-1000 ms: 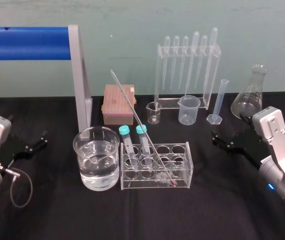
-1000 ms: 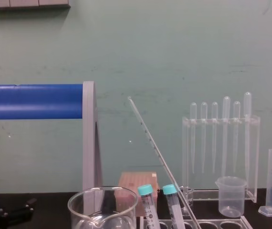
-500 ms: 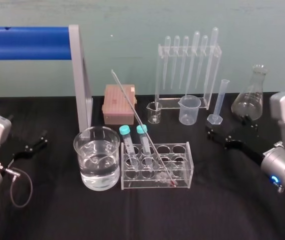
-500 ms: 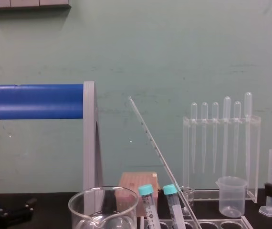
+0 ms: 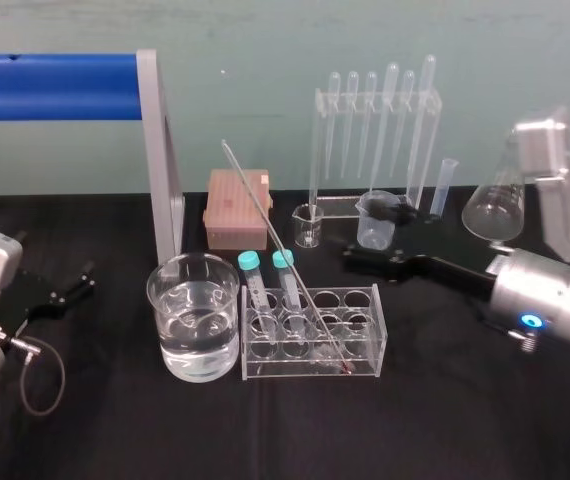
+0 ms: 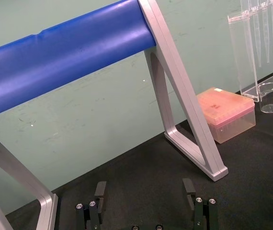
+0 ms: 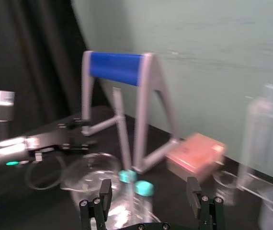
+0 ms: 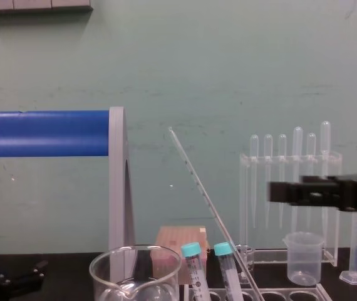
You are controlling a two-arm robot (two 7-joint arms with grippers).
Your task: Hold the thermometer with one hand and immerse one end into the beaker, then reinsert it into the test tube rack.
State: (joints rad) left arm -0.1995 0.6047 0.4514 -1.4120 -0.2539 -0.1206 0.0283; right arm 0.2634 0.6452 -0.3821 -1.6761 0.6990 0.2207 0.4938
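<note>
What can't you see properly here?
Chest view: bottom edge cuts off the rack and the thermometer's lower end.
Chest view: left edge cuts the parked left pincer.
Head view: thermometer's marks too small to read.
Head view: right pincer hides the measuring cylinder's base.

No writing, numeral or brand mark is legible — the thermometer (image 5: 266, 220) shows only dark graduation ticks, too fine to read; beaker (image 5: 193, 335) and test tube rack (image 5: 363, 345) show no readable label.

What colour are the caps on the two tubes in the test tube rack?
The caps are teal, clearest in the head view.
</note>
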